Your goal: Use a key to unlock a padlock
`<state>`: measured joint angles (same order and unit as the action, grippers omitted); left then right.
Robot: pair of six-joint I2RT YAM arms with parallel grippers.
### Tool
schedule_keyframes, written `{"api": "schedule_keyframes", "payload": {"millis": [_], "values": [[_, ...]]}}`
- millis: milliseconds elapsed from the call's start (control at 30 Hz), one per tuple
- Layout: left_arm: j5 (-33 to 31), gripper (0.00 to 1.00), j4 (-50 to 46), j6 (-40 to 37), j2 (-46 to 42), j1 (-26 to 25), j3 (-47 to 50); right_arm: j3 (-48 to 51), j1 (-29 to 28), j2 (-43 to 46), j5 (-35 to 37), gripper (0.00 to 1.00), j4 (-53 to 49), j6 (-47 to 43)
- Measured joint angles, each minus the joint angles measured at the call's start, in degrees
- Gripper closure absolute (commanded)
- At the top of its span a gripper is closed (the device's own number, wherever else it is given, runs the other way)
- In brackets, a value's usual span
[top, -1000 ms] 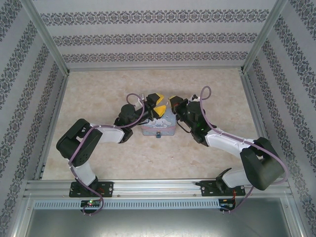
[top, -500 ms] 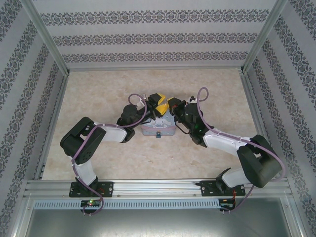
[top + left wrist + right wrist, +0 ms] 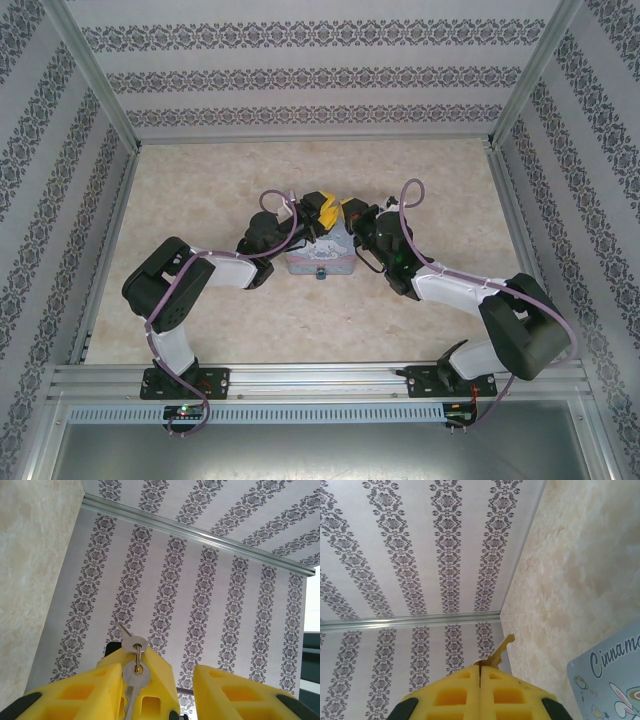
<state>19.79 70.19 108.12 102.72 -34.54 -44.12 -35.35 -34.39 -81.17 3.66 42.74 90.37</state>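
Note:
My right gripper point(image 3: 480, 666) is shut on the key point(image 3: 502, 647), whose brass-looking blade pokes out past the yellow tips. In the left wrist view that key's round head point(image 3: 134, 644) sits on top of the right fingers, and a ring links it to a second key point(image 3: 136, 676) hanging below. My left gripper point(image 3: 156, 667) is open, its yellow fingers either side of the right gripper's tips and the keys. Both grippers meet above the far edge of the pastel blue tin point(image 3: 325, 258). A tiny dark grey piece, apparently the padlock point(image 3: 322, 272), sits at the tin's near edge.
The tin's lid with cartoon print point(image 3: 610, 680) lies below both grippers. Patterned walls point(image 3: 300, 80) and aluminium frame posts point(image 3: 95, 85) close in the beige table point(image 3: 200, 190) on three sides. Purple cables point(image 3: 412, 200) loop over both wrists.
The left gripper has partly closed its fingers. The yellow tips that stood apart a second ago are now closer together.

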Motion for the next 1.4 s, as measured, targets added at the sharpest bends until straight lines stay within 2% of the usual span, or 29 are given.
{"api": "schedule_keyframes", "payload": {"millis": [100,367,533,1000,1400], "values": [[0.0,0.57,0.0,0.0,0.0,0.0,0.0,0.0,0.0,0.0,0.0,1.00,0.0,0.0],[-0.4,0.40,0.2,0.0,0.0,-0.1,0.0,0.0,0.0,0.0,0.4,1.00,1.0,-0.3],[-0.4,0.38,0.2,0.2,0.0,-0.9,0.0,0.0,0.0,-0.1,0.9,1.00,2.8,-0.6],[-1.0,0.54,1.0,0.8,0.0,-1.4,0.0,0.4,0.0,-1.6,1.5,1.00,7.5,-0.7],[-1.3,0.62,2.3,1.2,0.0,-1.4,0.0,2.4,0.0,-1.6,1.8,1.00,8.1,-0.7]]}}
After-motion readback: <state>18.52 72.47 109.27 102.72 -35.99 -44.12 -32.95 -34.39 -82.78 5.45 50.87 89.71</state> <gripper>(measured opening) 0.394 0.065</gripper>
